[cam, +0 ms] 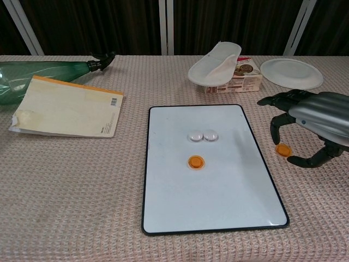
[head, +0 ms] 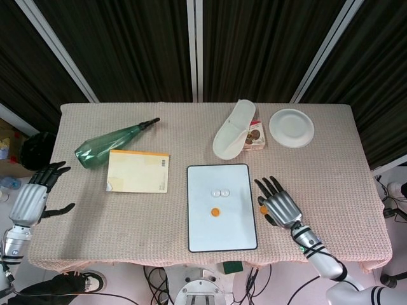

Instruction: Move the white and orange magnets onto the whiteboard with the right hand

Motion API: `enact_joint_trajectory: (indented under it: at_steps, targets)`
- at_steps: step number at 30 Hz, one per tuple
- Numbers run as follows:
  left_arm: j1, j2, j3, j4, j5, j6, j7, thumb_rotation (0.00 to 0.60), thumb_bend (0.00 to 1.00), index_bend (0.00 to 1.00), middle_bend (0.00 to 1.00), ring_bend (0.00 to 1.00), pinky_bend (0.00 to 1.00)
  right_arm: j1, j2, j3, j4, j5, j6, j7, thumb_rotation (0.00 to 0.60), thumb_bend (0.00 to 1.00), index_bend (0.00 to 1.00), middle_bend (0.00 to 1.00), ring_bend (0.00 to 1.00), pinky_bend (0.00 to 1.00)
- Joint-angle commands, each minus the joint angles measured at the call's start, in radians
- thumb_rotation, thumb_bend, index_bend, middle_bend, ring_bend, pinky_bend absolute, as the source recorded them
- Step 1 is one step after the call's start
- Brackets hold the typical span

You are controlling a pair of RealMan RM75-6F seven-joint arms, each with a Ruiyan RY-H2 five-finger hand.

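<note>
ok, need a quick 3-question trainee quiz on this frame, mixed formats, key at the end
1. True or false: the whiteboard carries two white magnets and one orange magnet.
2. Multiple choice: the second orange magnet lies
A) on the whiteboard
B) on the tablecloth just right of the whiteboard, under the right hand
C) on the white plate
3. Fill in: the white slipper rests partly on a ____ beside the plate.

Key
1. True.
2. B. It shows between the hand's curled fingers; whether they touch it cannot be told.
3. Small box.
</note>
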Motion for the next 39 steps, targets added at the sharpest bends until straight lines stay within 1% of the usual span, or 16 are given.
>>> enact_joint_trajectory:
  at_steps: [1,4,7,15,21,39]
  targets:
    - [0.001,0.000,-0.001,0.000,-0.002,0.001,-0.001,0.600,0.11,0.17,0.11,0.10,0.15,0.037,-0.038,0.026,-0.005,0.008,-0.037,-0.038,0.600,0.33,0.54,0.01,0.00,0.00]
    - [0.001,0.001,-0.001,0.001,-0.003,0.000,-0.005,0.600,0.11,0.17,0.11,0.10,0.15,0.066,-0.090,0.045,0.019,0.038,-0.077,-0.056,0.600,0.33,0.54,0.01,0.00,0.00]
    - [0.002,0.001,0.000,0.009,-0.003,0.000,-0.014,0.600,0.11,0.17,0.11,0.10,0.15,0.083,-0.132,0.046,0.042,0.052,-0.104,-0.050,0.600,0.33,0.55,0.01,0.00,0.00]
    - [0.002,-0.003,-0.001,0.032,-0.004,0.001,-0.036,0.600,0.11,0.17,0.11,0.10,0.15,0.109,-0.208,0.059,0.078,0.053,-0.103,-0.065,0.600,0.33,0.55,0.01,0.00,0.00]
    - [0.004,-0.002,-0.002,0.038,-0.003,0.007,-0.045,0.600,0.11,0.17,0.11,0.10,0.14,0.129,-0.226,0.066,0.075,0.072,-0.112,-0.102,0.600,0.33,0.55,0.01,0.00,0.00]
    - [0.005,-0.010,-0.001,0.051,-0.005,0.004,-0.057,0.600,0.11,0.17,0.11,0.10,0.14,0.157,-0.230,0.058,0.056,0.131,-0.121,-0.166,0.600,0.33,0.55,0.01,0.00,0.00]
